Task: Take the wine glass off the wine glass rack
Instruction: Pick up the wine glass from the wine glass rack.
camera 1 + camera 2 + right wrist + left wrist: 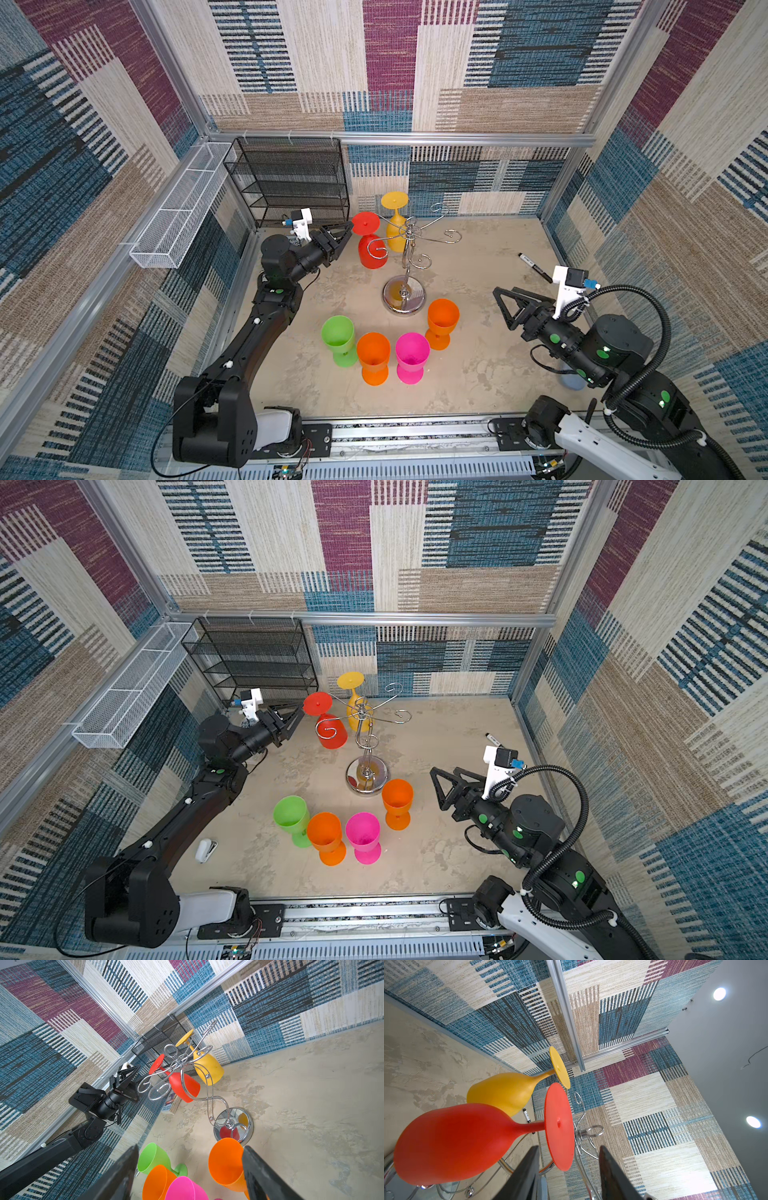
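Patchwork-patterned walls close in a mottled beige tabletop [478,374]. The left pincer [347,233] is raised to the height of the rack's top, with its jaws apart. In the left wrist view the round foot of the red wine glass [463,1142] stands just ahead of the two fingers [527,1167]. The foot's rim reaches into the gap between them and lies close to one finger — whether it touches, I cannot tell.

In both top views the red wine glass [370,245] hangs upside down, bowl down, from a curled arm of the wine glass rack [405,270], on the side facing the left pincer. A yellow glass [397,232] hangs the same way from the neighbouring arm, toward the back wall. The rack stands on its shiny disc base near the middle of the tabletop.

The right pincer [503,309] hovers on the right side with its jaws wide apart and empty — well apart from the rack and pointing toward it.

Four glasses stand upright in front of the rack. A green glass [338,336], an orange glass [373,357] and a pink glass [411,357] stand close together. A second orange glass [442,320] stands just beside the rack's base.

A black marker [536,268] lies on the tabletop near the right wall. In the far left corner stand a black mesh shelf [291,183] and a white wire basket [183,208].
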Tool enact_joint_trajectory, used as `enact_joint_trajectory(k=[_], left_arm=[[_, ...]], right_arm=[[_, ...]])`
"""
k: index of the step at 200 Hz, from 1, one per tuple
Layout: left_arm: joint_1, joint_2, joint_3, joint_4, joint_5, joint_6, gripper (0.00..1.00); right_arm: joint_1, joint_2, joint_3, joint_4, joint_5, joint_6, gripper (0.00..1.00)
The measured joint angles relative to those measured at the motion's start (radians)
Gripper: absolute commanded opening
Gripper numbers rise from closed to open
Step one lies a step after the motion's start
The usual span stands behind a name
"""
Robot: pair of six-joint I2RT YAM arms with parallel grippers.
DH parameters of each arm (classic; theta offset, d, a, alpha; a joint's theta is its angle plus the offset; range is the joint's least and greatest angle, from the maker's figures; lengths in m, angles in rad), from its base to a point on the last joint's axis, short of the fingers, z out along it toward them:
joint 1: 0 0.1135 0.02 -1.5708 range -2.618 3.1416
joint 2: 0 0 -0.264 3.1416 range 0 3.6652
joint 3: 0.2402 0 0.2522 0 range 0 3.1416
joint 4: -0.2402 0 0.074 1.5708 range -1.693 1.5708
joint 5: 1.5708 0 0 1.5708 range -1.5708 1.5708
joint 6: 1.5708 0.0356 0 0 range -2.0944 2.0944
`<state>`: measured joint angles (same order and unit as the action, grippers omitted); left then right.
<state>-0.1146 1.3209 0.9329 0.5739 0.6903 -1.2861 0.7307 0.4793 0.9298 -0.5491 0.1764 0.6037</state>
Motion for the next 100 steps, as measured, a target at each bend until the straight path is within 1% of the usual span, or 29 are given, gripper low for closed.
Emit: enact_joint_trajectory(k=[21, 100], left_arm=[[-0.002, 0.024, 0.000, 0.033, 0.005, -0.016, 0.47], [-0.002, 0.059, 0.001, 0.095, 0.023, -0.055, 0.36]], right_arm=[[0.000, -0.006, -0.008, 0.013, 0.008, 0.000, 0.79], [0.000, -0.009, -0.024, 0.027, 0.018, 0.000, 0.78]])
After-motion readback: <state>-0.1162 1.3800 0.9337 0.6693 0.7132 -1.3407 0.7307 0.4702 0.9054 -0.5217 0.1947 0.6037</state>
